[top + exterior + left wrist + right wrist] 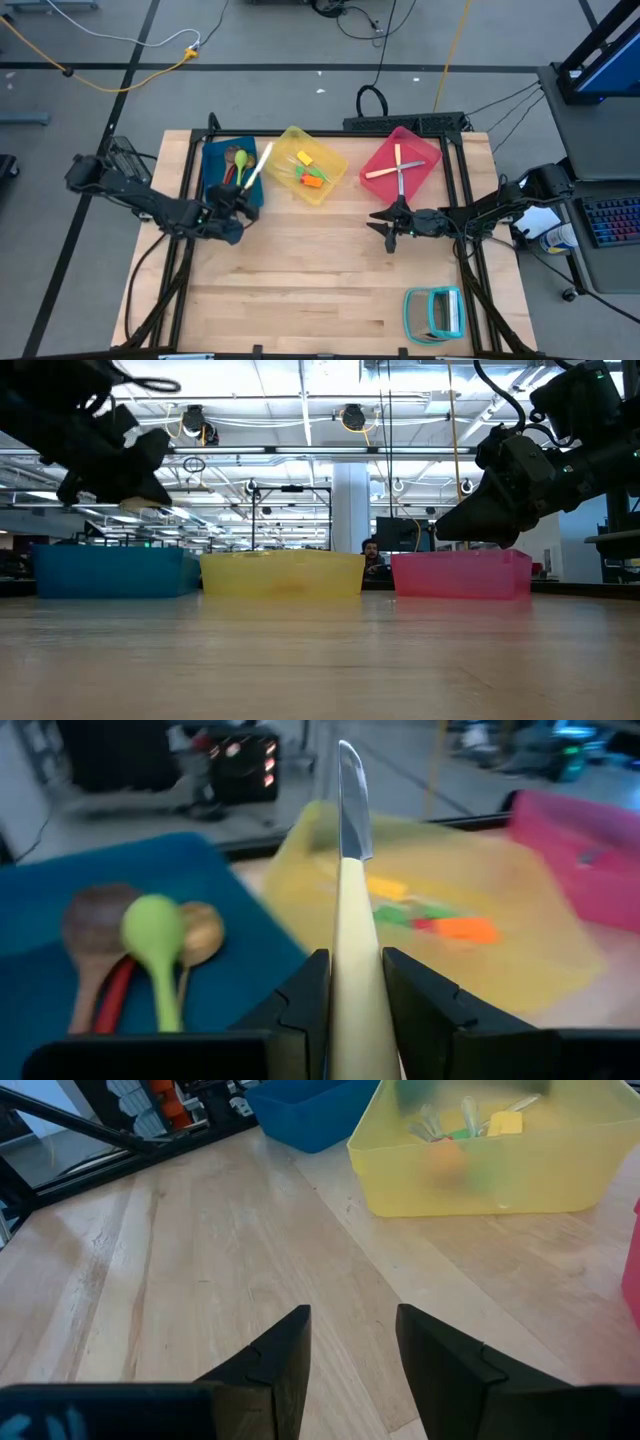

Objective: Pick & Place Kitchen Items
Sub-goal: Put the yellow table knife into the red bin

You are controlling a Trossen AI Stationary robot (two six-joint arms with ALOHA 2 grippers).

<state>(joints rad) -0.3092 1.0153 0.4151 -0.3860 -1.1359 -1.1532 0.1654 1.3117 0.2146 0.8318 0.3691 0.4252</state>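
Observation:
My left gripper (240, 200) (355, 960) hovers above the near right corner of the blue bin (215, 160), shut on a cream-handled knife (258, 168) whose blade points toward the yellow bin (330, 185). Wooden, lime-green and red spoons (150, 935) lie in the blue bin. Small yellow, green and orange spatulas (310, 172) lie in the yellow bin. Two cream-handled pieces (395, 170) lie crossed in the pink bin (425, 155). My right gripper (390, 228) (352, 1320) is open above bare table, just near the pink bin. My left gripper pinches the knife's cream handle (352, 935) between its two fingers (300, 1005). The knife lies along the fingers, its steel blade (352, 810) sticking out ahead toward the far right. It is lifted clear of the table and bins.
A teal-framed rack (435, 312) stands at the table's near right corner. The three bins sit in a row along the far edge. Bare wood (310, 270) fills the middle and near left of the table. A dark frame (185, 175) runs along the table's sides.

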